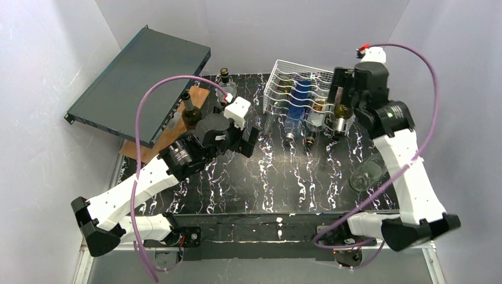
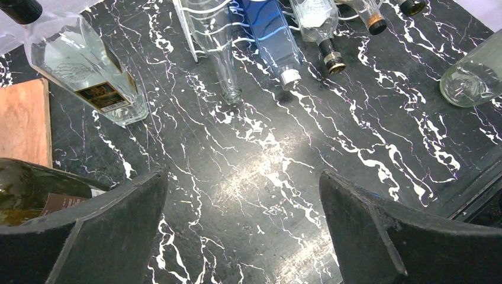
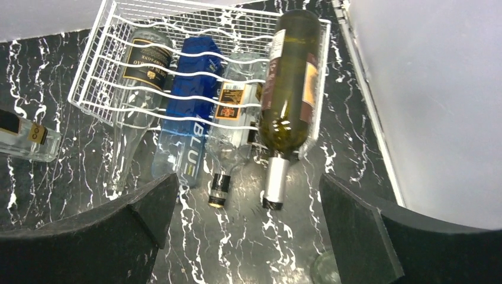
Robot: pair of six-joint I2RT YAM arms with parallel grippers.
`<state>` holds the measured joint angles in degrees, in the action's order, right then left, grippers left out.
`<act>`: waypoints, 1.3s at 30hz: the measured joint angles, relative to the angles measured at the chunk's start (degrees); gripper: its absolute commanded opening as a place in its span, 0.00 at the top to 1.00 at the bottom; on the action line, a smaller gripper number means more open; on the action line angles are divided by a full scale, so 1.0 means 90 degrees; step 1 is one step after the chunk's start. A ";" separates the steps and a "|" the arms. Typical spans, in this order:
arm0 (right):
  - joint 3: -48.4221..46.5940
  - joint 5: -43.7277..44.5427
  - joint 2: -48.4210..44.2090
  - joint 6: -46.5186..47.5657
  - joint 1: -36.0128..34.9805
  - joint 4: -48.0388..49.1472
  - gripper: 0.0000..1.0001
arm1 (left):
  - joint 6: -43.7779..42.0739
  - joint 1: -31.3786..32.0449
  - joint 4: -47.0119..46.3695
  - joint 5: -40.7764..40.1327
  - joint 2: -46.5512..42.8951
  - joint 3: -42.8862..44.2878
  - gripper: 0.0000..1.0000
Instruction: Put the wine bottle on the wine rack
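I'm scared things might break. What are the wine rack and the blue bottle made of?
The wine rack looks like thin metal wire, coated white: bent wavy rods. The blue bottle seems glossy tinted glass, see-through with highlights, though plastic is possible.

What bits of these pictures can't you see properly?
Top view: the right arm covers the right end of the wine rack.
Left wrist view: a finger of the left pincer hides part of the dark bottle.
Right wrist view: the bottom edge cuts off the glass.
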<state>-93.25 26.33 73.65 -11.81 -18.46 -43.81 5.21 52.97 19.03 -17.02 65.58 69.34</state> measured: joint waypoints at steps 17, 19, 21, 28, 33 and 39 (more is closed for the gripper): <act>0.0971 0.2902 -0.1659 -0.0675 0.0015 -0.1666 0.02 | 0.0102 0.0002 0.0083 0.0158 -0.0015 0.0002 0.01; 0.1202 0.3152 -0.1603 -0.0852 0.0056 -0.1795 0.02 | 0.0109 0.0002 0.0083 0.0160 -0.0024 0.0002 0.01; 0.1355 0.3300 -0.1542 -0.1005 0.0148 -0.1848 0.02 | 0.0112 0.0002 0.0083 0.0158 -0.0032 0.0002 0.01; 0.1722 0.3449 -0.1579 -0.1421 0.0687 -0.1868 0.04 | 0.0109 0.0002 0.0085 0.0160 -0.0078 0.0002 0.00; 0.2055 0.3381 -0.1797 -0.1651 0.0925 -0.1919 0.09 | 0.0109 0.0002 0.0085 0.0160 -0.0097 0.0002 0.01; 0.2307 0.3271 -0.2123 -0.1758 0.0930 -0.1926 0.29 | 0.0112 0.0002 0.0085 0.0180 -0.0097 0.0002 0.01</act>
<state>-72.49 55.77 54.54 -27.64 -10.09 -61.14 6.22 52.99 19.79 -15.40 64.71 69.36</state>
